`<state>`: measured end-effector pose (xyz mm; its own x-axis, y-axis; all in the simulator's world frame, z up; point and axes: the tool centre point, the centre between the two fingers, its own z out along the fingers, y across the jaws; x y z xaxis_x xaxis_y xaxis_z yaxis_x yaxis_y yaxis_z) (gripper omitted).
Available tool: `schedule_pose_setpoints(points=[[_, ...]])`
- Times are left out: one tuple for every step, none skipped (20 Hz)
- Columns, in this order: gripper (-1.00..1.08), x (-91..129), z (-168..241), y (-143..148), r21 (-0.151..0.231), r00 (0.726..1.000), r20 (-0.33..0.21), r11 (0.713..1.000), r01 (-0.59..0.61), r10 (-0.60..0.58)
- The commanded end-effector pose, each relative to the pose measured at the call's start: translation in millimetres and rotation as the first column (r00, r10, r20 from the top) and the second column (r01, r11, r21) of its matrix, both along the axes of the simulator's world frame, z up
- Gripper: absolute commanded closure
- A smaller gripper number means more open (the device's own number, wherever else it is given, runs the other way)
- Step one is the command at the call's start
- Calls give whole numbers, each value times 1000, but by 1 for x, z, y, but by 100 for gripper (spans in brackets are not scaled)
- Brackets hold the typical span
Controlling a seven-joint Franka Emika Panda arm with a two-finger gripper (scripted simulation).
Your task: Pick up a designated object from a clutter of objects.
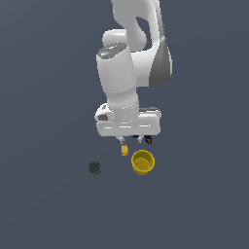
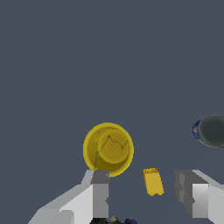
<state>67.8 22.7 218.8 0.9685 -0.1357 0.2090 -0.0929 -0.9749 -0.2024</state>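
The yellow cup (image 1: 143, 162) (image 2: 108, 149) stands upright on the grey floor, its round mouth facing up. My gripper (image 1: 130, 140) (image 2: 148, 192) hangs open above the floor, just behind the cup in the exterior view, holding nothing. The tiny yellow block (image 1: 125, 150) (image 2: 153, 181) lies between the fingers' line, apart from the cup. One finger (image 2: 99, 192) sits close to the cup's rim. The can with a dark grey end (image 1: 94, 168) (image 2: 213, 130) lies off toward the exterior view's left. A small black-red item (image 1: 147, 140) peeks from behind the hand.
The white arm (image 1: 121, 82) rises over the objects in the exterior view. The floor (image 1: 48, 209) is plain dark grey all around.
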Motion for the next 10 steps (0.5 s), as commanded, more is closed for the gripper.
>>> schedule_pose_setpoints(points=[[-20, 3, -16, 4, 14, 1000, 20, 1000, 17, -18], [-20, 4, -23, 5, 19, 999, 27, 1000, 25, -25], [-20, 5, -29, 6, 24, 999, 34, 999, 32, -33], [-20, 5, -36, 7, 28, 998, 41, 999, 40, -41], [-20, 6, -42, 8, 32, 998, 47, 998, 48, -50], [-20, 6, -49, 9, 36, 997, 54, 998, 57, -59], [-20, 6, -55, 10, 39, 996, 60, 997, 66, -68], [-20, 6, -62, 10, 42, 995, 66, 996, 75, -78], [-20, 6, -68, 10, 44, 994, 72, 996, 84, -87], [-20, 5, -73, 11, 46, 992, 77, 995, 92, -96]])
